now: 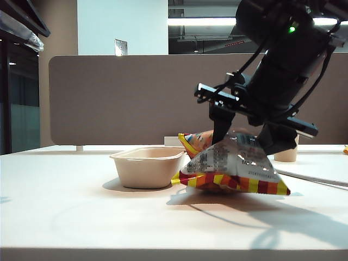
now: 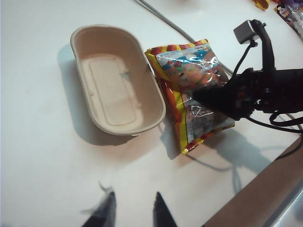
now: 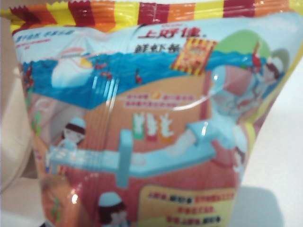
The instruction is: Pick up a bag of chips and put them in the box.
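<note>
**A:** Where's the bag?

**B:** The puffy foil bag of chips (image 1: 234,171), silver back with red-yellow-orange striped seams, lies on the white counter (image 1: 65,212), just beside the shallow beige pulp-fibre box (image 1: 148,166). From the left wrist view its corner touches or overlaps the box rim. Box is empty.

**A:** Right arm?

**B:** My right end effector (image 1: 247,142) comes down from above, one finger each side of the bag's puffed middle. I'd call it clamping on, but can't tell if it really grips. Straddling the fat part makes sense, since slick foil slips at the seams.

**A:** Right wrist camera?

**B:** Nothing but bag print; no fingers visible.

**A:** Left?

**B:** My left end effector (image 2: 133,209) hangs nearly shut, holding nothing. I keep it back so the short hop into the box stays unblocked.
</note>
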You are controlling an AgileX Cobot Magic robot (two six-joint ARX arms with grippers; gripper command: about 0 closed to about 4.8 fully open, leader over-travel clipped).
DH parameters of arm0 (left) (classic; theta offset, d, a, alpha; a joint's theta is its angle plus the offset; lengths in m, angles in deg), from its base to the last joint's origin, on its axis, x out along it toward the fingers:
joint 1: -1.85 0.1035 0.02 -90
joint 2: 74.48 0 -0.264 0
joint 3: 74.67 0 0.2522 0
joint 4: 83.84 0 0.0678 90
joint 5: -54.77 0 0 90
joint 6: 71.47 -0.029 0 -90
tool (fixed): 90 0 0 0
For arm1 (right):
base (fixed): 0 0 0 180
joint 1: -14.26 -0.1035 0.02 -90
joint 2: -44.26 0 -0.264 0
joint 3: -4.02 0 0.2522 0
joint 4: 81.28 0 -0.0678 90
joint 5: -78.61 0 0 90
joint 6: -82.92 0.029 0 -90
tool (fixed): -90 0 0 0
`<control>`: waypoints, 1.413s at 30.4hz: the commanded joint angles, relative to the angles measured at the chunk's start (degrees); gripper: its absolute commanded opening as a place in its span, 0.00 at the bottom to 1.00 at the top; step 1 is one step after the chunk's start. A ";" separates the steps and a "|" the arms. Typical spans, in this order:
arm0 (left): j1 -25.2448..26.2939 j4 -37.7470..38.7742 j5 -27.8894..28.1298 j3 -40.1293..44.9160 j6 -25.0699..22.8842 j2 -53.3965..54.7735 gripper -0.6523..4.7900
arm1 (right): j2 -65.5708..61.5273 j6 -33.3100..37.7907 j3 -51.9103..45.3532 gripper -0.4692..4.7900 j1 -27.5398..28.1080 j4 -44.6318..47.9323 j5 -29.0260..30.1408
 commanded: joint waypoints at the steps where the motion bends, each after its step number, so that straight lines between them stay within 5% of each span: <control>1: -0.04 -0.72 -0.04 -0.17 -0.39 -0.07 0.31 | 2.45 -1.68 0.22 0.60 0.02 0.92 -0.76; 19: -0.04 -0.74 -0.04 -0.09 -0.39 -0.07 0.31 | 10.27 -2.29 7.30 0.60 -3.52 2.67 0.94; 43: -0.04 -0.52 -0.04 -0.09 -0.33 -0.07 0.31 | -8.33 0.61 24.15 0.60 -12.94 1.31 -19.87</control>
